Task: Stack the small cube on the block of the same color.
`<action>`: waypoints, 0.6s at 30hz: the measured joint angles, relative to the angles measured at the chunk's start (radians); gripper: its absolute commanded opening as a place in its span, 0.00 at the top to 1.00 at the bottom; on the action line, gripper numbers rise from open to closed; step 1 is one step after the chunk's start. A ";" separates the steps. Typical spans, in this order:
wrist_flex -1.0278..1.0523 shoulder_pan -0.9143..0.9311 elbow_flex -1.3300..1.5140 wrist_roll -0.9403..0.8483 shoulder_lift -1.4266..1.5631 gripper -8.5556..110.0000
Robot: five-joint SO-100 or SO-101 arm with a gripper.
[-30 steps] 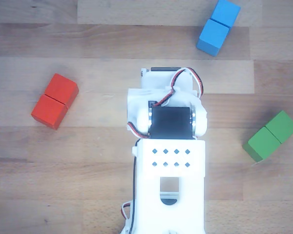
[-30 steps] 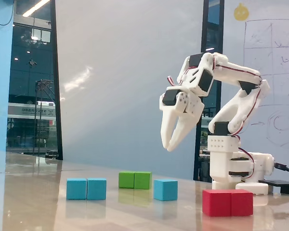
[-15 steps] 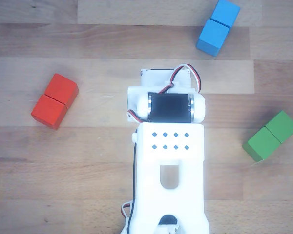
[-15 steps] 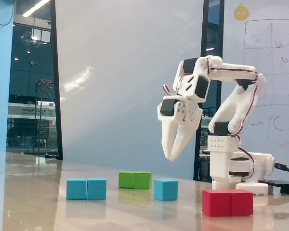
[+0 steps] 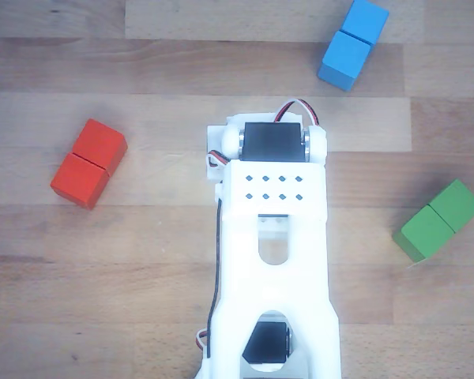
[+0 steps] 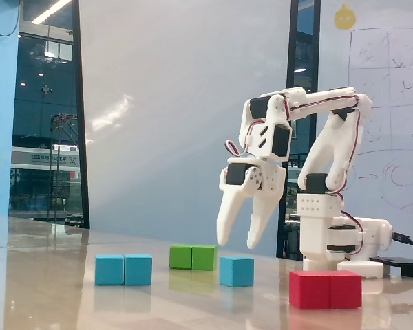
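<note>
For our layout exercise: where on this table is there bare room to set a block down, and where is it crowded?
Other view: bare wood between the red block and the arm, and between arm and green block. Fixed view: crowded under the open tool, above the small cube, with the blue block nearby.

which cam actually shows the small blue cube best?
The fixed view: the small cube sits in full sight on the table, below the open gripper and right of the blue oblong block. The other view shows none of it; the arm likely hides it.
</note>
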 measured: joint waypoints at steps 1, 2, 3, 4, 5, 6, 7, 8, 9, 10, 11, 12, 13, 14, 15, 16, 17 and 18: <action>0.000 0.000 0.000 0.000 0.000 0.70; 0.000 0.000 0.000 0.000 0.000 0.70; 0.000 0.000 0.000 0.000 -0.002 0.70; 0.000 0.000 0.000 0.000 -0.012 0.70; 0.000 0.000 0.000 0.000 -0.031 0.70; 0.000 0.000 0.000 0.000 -0.054 0.70; 0.000 0.000 0.000 0.000 -0.077 0.70; 0.000 0.000 0.000 0.000 -0.101 0.70; 0.000 0.000 0.000 0.000 -0.121 0.70; 0.000 0.000 0.000 0.000 -0.144 0.70; 0.000 0.000 -0.002 0.000 -0.163 0.70; 0.000 0.000 -0.006 0.000 -0.183 0.70; 0.000 0.000 -0.015 0.000 -0.199 0.70; -0.005 0.000 -0.028 0.000 -0.215 0.70; -0.012 0.000 -0.040 0.000 -0.229 0.70; -0.023 0.000 -0.052 0.000 -0.241 0.70; -0.034 0.000 -0.063 0.000 -0.253 0.70; -0.044 0.000 -0.072 0.000 -0.264 0.70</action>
